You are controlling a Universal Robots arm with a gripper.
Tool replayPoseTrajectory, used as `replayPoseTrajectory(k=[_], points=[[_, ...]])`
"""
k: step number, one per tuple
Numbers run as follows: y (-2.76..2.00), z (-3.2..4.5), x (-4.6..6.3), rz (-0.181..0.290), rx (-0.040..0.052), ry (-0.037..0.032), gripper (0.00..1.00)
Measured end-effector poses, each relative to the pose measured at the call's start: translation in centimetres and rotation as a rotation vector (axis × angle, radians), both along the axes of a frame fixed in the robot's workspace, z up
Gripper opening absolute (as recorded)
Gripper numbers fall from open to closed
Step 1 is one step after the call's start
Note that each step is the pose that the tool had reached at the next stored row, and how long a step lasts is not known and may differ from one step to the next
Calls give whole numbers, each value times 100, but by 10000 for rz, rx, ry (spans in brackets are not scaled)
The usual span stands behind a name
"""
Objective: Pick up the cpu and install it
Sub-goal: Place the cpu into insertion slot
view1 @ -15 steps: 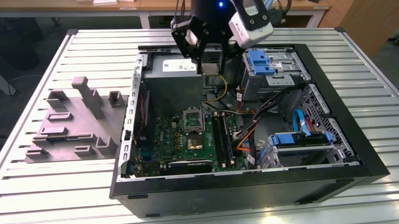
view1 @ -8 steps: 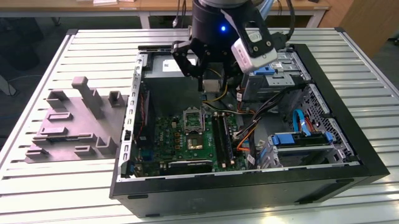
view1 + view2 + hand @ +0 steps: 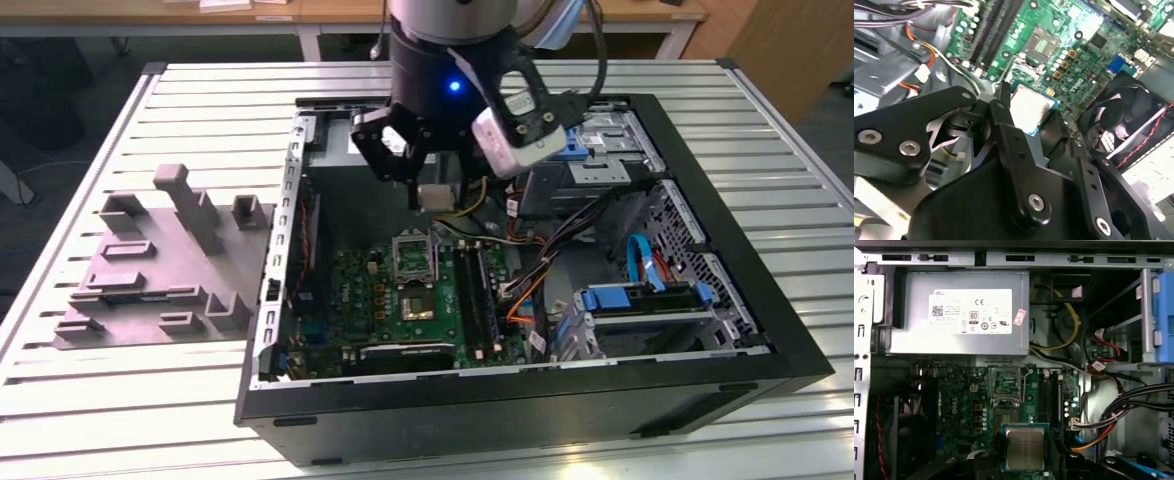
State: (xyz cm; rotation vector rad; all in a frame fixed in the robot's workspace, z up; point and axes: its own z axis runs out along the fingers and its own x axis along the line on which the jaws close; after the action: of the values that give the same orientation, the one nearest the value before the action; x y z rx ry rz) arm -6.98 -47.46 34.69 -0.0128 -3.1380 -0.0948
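cpu tight between the fingers, above the green motherboard, white-labelled grey power supply nearby

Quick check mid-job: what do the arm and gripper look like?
Silver-grey arm with a black wrist showing a blue light, a pale camera box and black cables beside it. The gripper is black linkage bars with silver screws.
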Motion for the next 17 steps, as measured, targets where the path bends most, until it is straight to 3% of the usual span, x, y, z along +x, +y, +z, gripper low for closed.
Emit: replayPoseTrajectory(k=[3,11,17], points=[[0,-55,-52,28,2,-1,47],[-1,-199,-8,190,0,22,47],[-17,-309,12,194,1,98,47]])
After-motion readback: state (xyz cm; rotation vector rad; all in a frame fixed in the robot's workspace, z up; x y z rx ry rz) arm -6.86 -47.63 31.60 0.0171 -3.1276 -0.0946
